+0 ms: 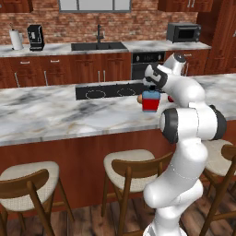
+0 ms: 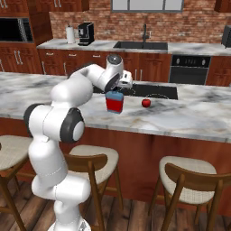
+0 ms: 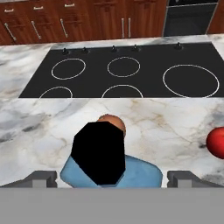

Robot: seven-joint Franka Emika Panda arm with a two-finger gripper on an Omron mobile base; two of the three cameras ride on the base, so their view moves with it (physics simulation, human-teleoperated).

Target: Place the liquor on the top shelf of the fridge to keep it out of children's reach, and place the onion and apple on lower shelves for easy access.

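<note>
The liquor (image 1: 150,101) stands upright on the marble island counter (image 1: 55,115), red body, pale blue shoulders, black cap (image 3: 99,151). My gripper (image 3: 112,178) hangs just above it, open, its fingertips (image 3: 43,178) wide on either side of the blue shoulders (image 3: 140,173) and holding nothing. The arm's hand (image 2: 123,81) sits over the liquor (image 2: 115,102). The tan onion (image 3: 115,120) lies right behind the bottle and peeks out at its left as the onion (image 1: 139,98). To the bottle's right lies the dark red apple (image 2: 146,103), also the apple (image 3: 216,142). The fridge and its shelves are out of view.
A black cooktop (image 3: 122,72) is set into the counter just beyond the bottle. Wooden stools (image 1: 131,168) stand along the counter's near side. Across the kitchen are a sink (image 1: 98,45), a coffee machine (image 1: 35,37), a microwave (image 1: 183,32) and an oven (image 2: 188,68).
</note>
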